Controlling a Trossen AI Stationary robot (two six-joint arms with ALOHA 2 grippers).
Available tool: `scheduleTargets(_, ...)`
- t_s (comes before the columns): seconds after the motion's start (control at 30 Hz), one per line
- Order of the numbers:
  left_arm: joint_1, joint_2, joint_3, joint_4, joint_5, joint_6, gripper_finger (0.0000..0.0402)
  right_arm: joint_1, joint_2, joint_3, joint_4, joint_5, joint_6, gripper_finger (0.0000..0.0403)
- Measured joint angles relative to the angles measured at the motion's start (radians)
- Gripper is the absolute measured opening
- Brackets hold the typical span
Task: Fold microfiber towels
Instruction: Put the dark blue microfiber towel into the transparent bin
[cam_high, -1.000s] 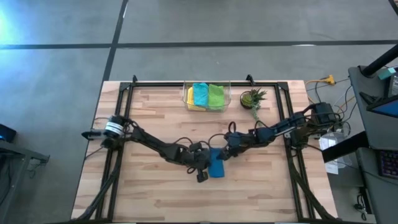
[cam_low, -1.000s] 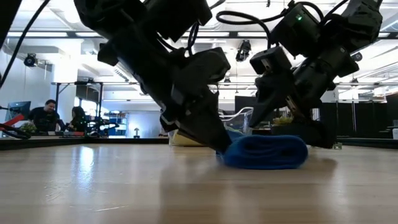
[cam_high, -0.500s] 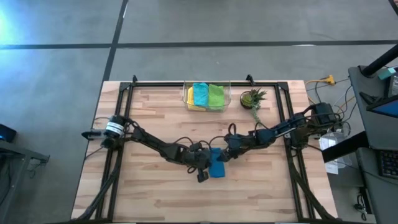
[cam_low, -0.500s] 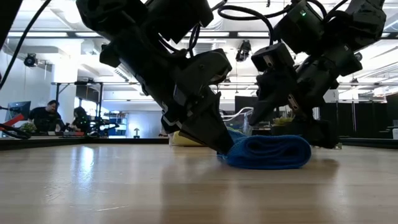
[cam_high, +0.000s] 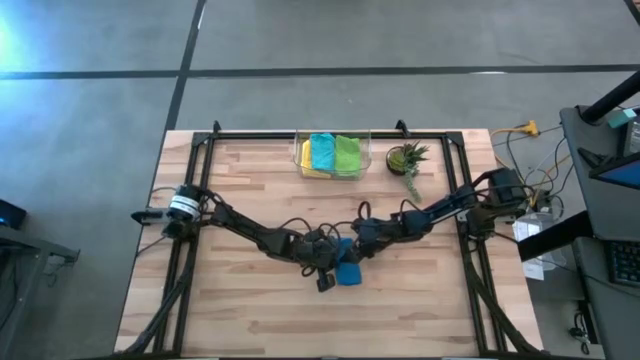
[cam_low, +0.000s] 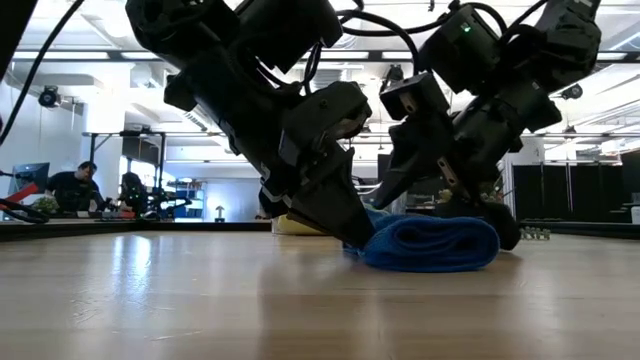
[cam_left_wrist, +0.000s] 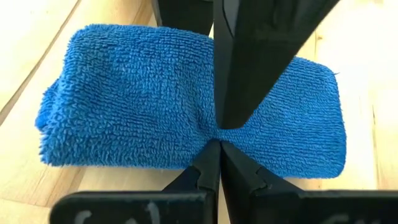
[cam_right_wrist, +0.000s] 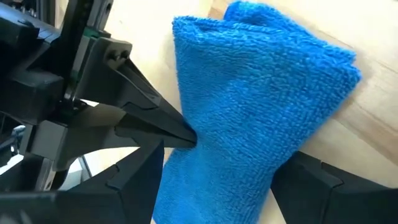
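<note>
A blue towel (cam_high: 349, 272), folded into a thick pad, lies flat on the wooden table near its middle. My left gripper (cam_left_wrist: 217, 144) is shut, with its tips at the middle of one long edge of the pad. My right gripper (cam_right_wrist: 224, 155) comes from the table's right and is open. One of its fingers (cam_right_wrist: 134, 177) is beside my left gripper's tips. Its other finger (cam_right_wrist: 317, 186) is at the pad's opposite side, so the pad fills the gap. The yellow, teal and lime green towels lie in a bin at the far edge. My left gripper is shut on the middle of the pad's long edge (cam_left_wrist: 205, 138), coming slanting down from the table's left. The cloth dimples in at the tips. I cannot tell how many layers it has. The pad lies on the table. My right gripper's fingers stand across the pad, one on each long side. I cannot tell whether they touch it.
A clear bin (cam_high: 299, 157) at the far middle holds the other folded towels. A small potted plant (cam_high: 405, 158) stands to its right. A black frame (cam_high: 190, 180) runs around the table. People sit far behind the table in the low view (cam_low: 75, 185).
My right gripper has moved toward the table's left and closer to my left gripper. It now covers more of the blue pad. The pad has stayed on the table.
</note>
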Motion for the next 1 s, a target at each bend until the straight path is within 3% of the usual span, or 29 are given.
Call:
scheduleTargets(0.73, -0.001, 0.000, -0.007, 0.002, 0.053, -0.024, 0.0000, 0.026, -0.044, -0.043, 0.012, -0.021, -0.087, 0.0222)
scheduleTargets(1.0, -0.001, 0.000, -0.011, 0.005, 0.055, -0.024, 0.0000, 0.026, -0.044, -0.044, 0.018, -0.027, -0.100, 0.0190)
